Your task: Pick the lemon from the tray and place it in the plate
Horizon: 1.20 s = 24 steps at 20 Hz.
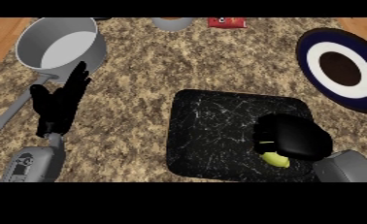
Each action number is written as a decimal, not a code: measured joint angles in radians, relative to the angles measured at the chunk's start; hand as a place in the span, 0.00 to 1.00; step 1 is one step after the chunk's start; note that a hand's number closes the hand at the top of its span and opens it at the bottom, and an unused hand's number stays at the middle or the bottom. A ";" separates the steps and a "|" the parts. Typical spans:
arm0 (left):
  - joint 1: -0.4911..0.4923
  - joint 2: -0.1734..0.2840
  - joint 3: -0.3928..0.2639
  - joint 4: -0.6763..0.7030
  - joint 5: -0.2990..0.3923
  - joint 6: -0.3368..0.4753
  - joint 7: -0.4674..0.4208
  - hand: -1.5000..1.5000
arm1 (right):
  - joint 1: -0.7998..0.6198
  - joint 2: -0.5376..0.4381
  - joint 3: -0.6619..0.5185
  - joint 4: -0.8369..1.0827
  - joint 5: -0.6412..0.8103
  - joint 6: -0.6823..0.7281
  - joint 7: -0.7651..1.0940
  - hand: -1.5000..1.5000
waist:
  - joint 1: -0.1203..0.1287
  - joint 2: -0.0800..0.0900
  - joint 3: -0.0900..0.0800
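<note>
Right hand (292, 136) sits on the black tray (215, 131) at about 4 o'clock of it, fingers curled over the lemon (276, 160); only a yellow sliver shows under the palm. Judged step: securing the grasp. Advice: close fully round the fruit before lifting, rise straight, then carry toward 1 o'clock to the plate (315, 63), well apart at the view's right edge.

Left hand (61, 103) rests open at 9 o'clock, fingers up, near the grey pot (61, 43). Tabletop (136, 102) is speckled brown granite; red item (228, 22) at 12 o'clock.
</note>
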 measured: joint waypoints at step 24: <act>0.030 -0.013 -0.006 -0.035 -0.014 -0.002 0.008 0.50 | -0.372 0.198 -0.684 -0.039 -0.231 0.092 1.253 1.00 | -0.002 0.013 0.024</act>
